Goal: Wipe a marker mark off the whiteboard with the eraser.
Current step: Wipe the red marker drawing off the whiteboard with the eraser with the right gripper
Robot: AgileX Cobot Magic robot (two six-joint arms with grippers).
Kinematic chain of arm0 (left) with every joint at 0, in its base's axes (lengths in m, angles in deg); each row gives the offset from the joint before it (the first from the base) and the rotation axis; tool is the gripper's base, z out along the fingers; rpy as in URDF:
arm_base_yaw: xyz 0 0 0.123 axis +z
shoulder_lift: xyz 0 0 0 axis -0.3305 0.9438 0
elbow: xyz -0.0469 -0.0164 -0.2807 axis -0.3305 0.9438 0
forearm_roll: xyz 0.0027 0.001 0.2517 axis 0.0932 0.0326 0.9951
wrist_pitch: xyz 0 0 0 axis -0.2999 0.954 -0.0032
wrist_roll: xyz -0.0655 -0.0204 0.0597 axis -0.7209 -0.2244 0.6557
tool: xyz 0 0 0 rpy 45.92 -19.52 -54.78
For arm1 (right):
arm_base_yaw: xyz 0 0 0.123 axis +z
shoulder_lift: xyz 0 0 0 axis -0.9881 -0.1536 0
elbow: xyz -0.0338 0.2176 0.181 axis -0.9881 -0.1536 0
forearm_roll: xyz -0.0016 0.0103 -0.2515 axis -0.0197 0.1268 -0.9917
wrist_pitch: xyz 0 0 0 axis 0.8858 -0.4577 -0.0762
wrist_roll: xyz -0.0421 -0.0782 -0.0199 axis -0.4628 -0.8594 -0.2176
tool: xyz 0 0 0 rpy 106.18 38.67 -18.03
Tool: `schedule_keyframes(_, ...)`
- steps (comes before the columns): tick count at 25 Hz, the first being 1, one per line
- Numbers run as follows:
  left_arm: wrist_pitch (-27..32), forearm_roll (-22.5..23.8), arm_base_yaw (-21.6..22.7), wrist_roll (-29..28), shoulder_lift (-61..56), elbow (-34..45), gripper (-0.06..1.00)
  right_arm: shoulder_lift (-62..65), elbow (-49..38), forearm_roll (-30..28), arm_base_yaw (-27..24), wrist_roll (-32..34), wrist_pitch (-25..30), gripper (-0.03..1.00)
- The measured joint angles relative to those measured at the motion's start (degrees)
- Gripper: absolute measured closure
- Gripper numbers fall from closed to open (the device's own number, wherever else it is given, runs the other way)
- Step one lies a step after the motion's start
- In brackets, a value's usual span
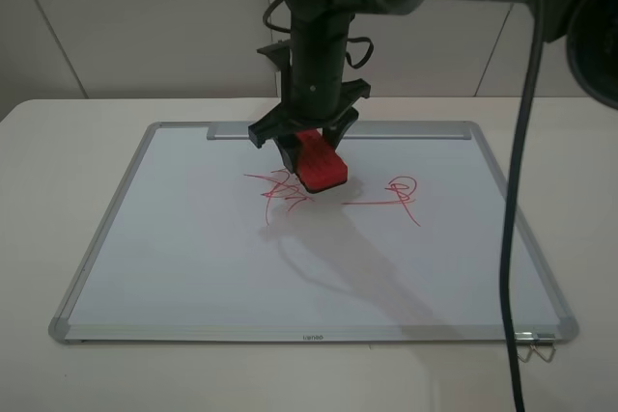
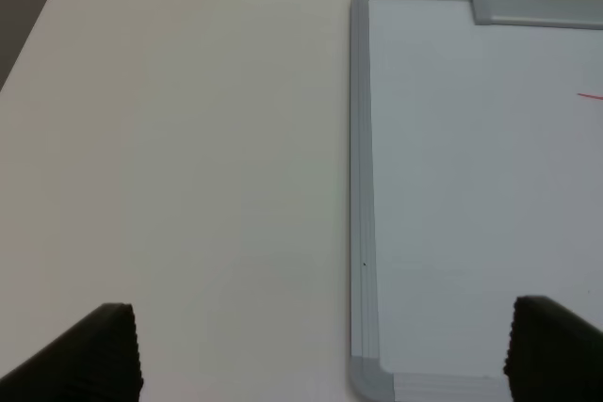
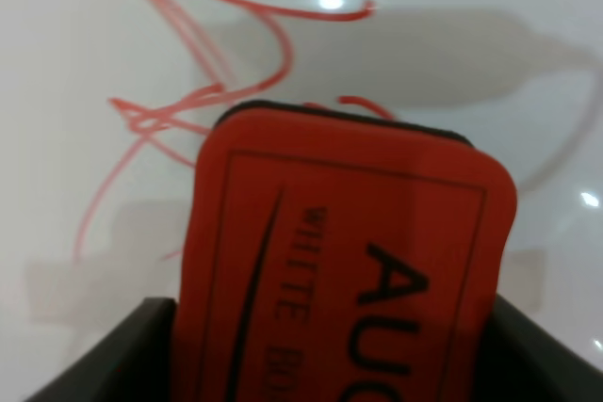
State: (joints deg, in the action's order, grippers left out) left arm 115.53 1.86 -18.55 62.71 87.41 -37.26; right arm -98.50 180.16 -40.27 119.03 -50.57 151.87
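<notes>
Red rectangular block eraser (image 1: 320,169) sits clamped, tilted, in the right claw (image 1: 309,150). Just beneath the claw lies the dense red zigzag marker mark (image 1: 278,190) on the silver-framed whiteboard (image 1: 183,248). The left claw (image 2: 322,350) gapes wide, empty.

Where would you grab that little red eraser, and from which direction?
By its two long sides near the rear end, from above, as the right gripper holds the eraser now. Its sides are parallel, and the dark felt base is left free to face the whiteboard.
</notes>
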Motion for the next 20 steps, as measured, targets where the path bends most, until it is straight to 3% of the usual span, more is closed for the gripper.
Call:
schedule_keyframes(9,0.0,0.0,0.0,0.0,0.0,0.0,0.17,-0.4,0.0,-0.7,9.4,-4.1,-3.9,0.43)
schedule_keyframes(20,0.0,0.0,0.0,0.0,0.0,0.0,0.17,-7.1,0.0,-3.4,11.6,-4.1,-5.3,0.43)
